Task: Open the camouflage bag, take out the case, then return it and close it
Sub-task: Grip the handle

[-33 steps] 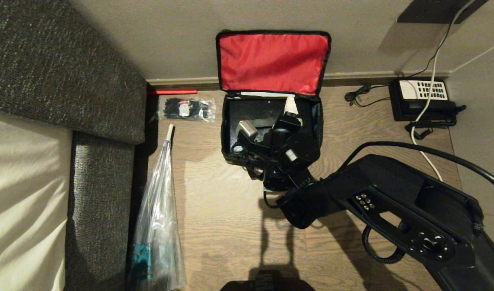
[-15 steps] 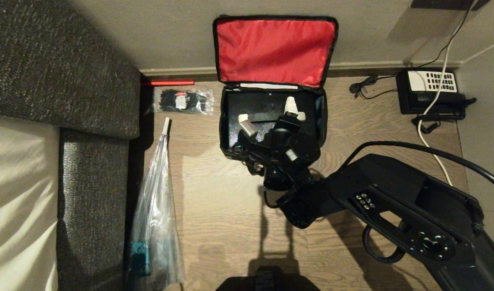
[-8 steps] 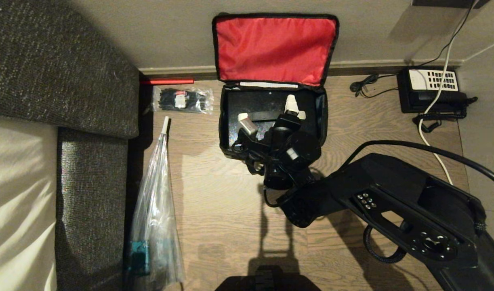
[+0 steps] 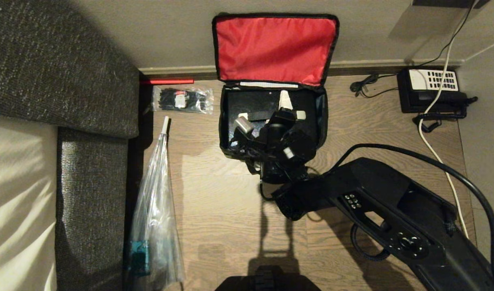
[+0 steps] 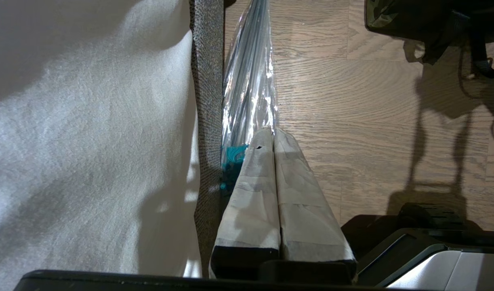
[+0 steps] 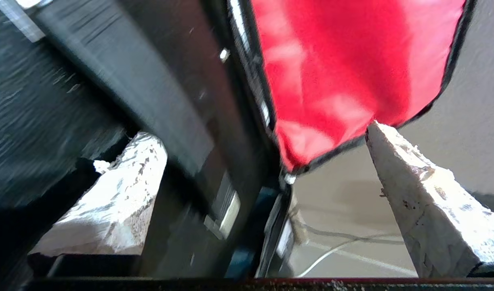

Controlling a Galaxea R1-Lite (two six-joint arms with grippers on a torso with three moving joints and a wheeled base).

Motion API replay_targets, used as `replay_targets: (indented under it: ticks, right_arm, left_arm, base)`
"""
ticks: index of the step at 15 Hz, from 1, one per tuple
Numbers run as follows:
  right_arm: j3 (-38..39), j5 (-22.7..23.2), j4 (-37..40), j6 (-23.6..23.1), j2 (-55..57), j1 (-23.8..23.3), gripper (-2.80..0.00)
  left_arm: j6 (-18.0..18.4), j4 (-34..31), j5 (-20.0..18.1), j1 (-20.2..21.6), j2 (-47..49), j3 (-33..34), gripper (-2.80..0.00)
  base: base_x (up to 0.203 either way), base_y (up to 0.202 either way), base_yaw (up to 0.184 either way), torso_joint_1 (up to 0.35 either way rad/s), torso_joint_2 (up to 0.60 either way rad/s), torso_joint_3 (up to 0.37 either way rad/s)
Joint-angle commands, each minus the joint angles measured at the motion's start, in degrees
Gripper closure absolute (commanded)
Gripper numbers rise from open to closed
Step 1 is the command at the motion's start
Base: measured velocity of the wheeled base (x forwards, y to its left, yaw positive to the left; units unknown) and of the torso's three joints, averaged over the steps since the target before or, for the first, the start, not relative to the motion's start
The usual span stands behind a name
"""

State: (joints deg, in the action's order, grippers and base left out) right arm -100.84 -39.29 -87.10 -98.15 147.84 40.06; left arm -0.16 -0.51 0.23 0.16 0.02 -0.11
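The camouflage bag lies open on the wooden floor, its red-lined lid propped against the wall. Inside it lies the black case, with a black band across its top. My right gripper hovers over the case, open wide, one fingertip near the bag's far edge and the other low at the left. In the right wrist view the gripper spans the case and the red lining; nothing is clamped. My left gripper is shut and parked high beside the sofa.
A grey sofa fills the left. A wrapped umbrella lies along it. A clear packet of black ties sits left of the bag. A black telephone and its white cable are at the right.
The camera shifted early on, then held. In the last half second my right gripper has pushed a little farther over the case and turned slightly, still open.
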Motion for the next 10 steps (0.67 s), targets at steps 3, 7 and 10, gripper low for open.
replay_targets:
  ticks: [3, 7, 10]
  right_arm:
    - [-5.4, 5.1, -0.6, -3.3, 3.7, -2.9, -2.80]
    - [-6.0, 4.9, -0.6, -4.1, 5.7, -3.2, -2.80]
    - [-8.2, 4.9, -0.6, -4.6, 7.0, -3.5, -2.80]
  left_arm:
    - [0.0, 0.0, 0.0, 0.0, 0.0, 0.0, 0.00]
    - [0.0, 0.0, 0.0, 0.0, 0.0, 0.0, 0.00]
    - [-0.1, 0.0, 0.0, 0.0, 0.0, 0.0, 0.00]
  base:
    - [0.000, 0.000, 0.000, 0.000, 0.00, 0.000]
    - [0.000, 0.000, 0.000, 0.000, 0.00, 0.000]
    - [0.000, 0.000, 0.000, 0.000, 0.00, 0.000]
